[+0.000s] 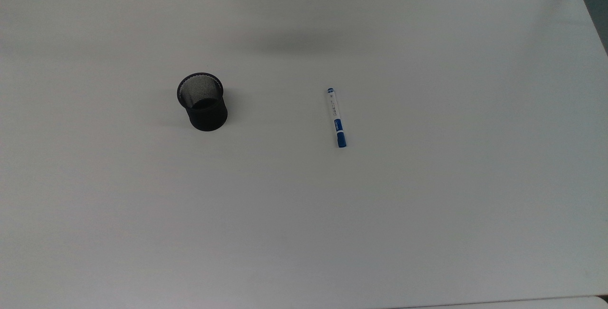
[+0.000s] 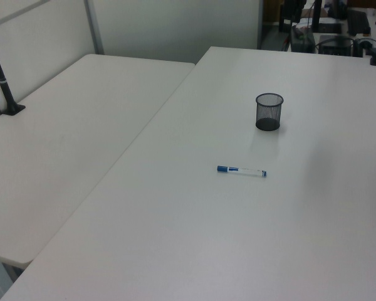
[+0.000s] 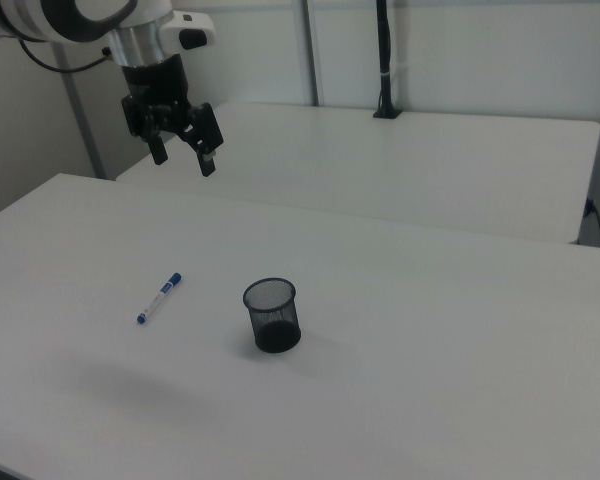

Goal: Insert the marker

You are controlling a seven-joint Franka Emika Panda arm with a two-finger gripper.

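Top view, cup: a black mesh cup stands upright on the white table, its open mouth showing.
Top view, marker: the marker lies flat on the table, well apart from the cup, toward the top view's right; its blue cap points to the lower edge, its small blue plug to the upper edge.
Left view, cup: the cup stands upright on the table.
Left view, marker: the marker lies nearer the camera than the cup, apart from it, blue cap toward the left view's left.
Right view, marker: the marker lies flat, off the cup toward the right view's left, not touching it.
Right view, gripper: the gripper hangs high above the table, beyond the marker and farther from the cup.
Right view, jaws: spread wide, holding nothing.
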